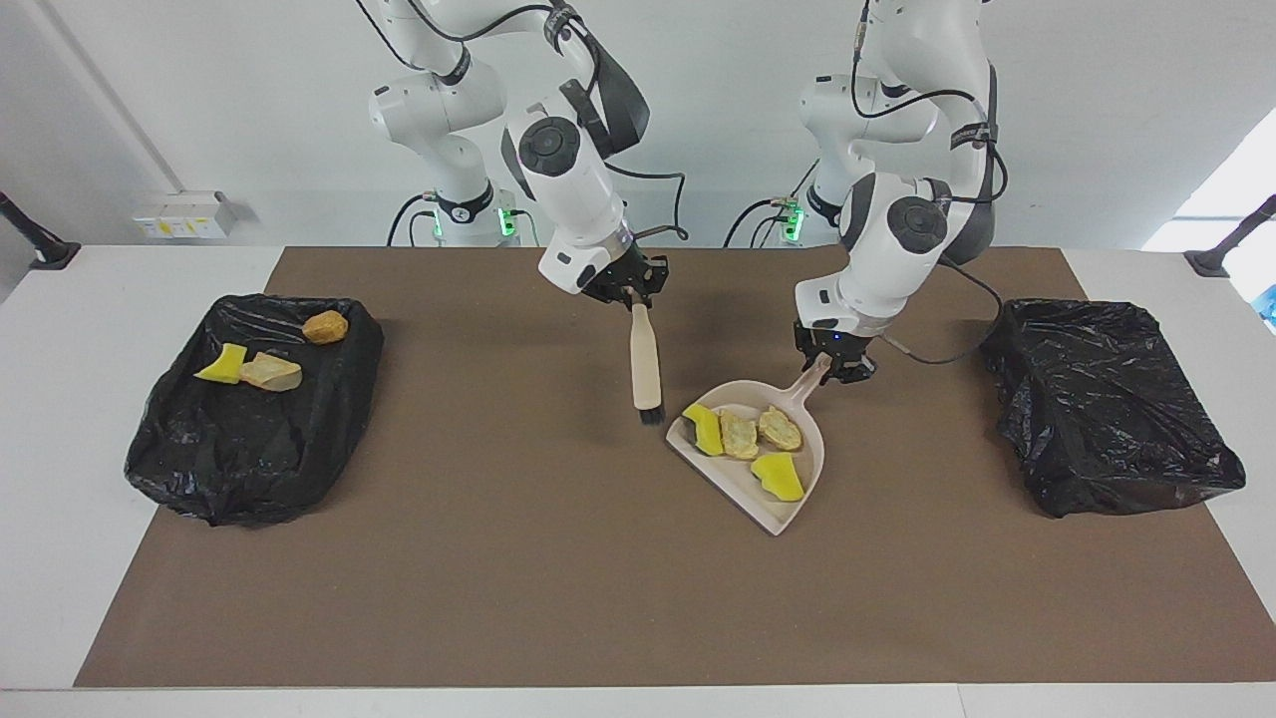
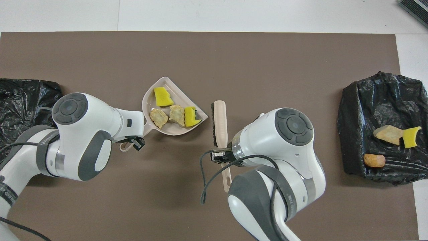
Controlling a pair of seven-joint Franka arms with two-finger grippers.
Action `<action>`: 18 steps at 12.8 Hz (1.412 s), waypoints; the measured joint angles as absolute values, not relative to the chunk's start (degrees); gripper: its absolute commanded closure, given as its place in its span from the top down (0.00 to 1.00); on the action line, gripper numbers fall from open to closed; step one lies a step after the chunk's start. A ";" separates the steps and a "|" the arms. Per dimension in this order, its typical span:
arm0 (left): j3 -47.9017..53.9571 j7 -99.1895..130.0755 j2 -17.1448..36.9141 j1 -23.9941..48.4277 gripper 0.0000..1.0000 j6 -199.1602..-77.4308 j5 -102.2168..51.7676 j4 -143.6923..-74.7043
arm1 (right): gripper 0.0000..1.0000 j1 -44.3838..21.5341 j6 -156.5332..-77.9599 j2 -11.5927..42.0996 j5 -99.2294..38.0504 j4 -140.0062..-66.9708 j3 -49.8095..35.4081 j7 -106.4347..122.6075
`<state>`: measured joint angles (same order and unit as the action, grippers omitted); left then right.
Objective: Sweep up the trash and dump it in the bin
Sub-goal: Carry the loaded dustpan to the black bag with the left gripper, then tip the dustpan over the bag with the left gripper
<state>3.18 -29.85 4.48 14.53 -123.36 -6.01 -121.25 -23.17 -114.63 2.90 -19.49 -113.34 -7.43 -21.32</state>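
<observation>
Two bins (image 1: 1107, 409) on the desk (image 1: 558, 558). Dustpan (image 1: 788, 504) w/ four scraps of trash (image 1: 740, 435) is up, left gripper (image 1: 837, 365) jaws clamped on its handle; the empty bin sits on that arm's end, nearest. Right gripper (image 1: 628, 289) jaws clamped on the brush (image 1: 646, 364), beside the dustpan.

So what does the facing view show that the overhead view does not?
Only the facing view: both arm bases, and the whole black bag at the left arm's end.
Only the overhead view: the brush handle's end poking out under the right arm.
Both: four scraps in the dustpan and three on the other bag.
</observation>
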 measured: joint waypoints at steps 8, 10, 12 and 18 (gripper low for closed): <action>2.71 -28.61 -0.23 -1.21 0.00 -111.76 -5.93 -112.93 | 0.00 -33.34 -112.65 1.16 -9.03 -116.07 -8.56 -37.03; 2.69 -28.88 -0.29 -5.47 0.00 -105.45 -5.59 -108.70 | 0.00 -37.03 -113.20 1.25 -8.62 -117.92 -8.64 -39.80; 2.65 -32.43 -0.15 -11.33 0.00 -101.07 -5.44 -104.92 | 0.00 -39.87 -115.44 1.52 -8.53 -120.03 -8.66 -41.81; 2.32 -53.36 2.67 -30.13 0.00 -95.23 -4.50 -97.07 | 0.00 -46.96 -127.05 6.49 -8.41 -124.29 -8.68 -48.44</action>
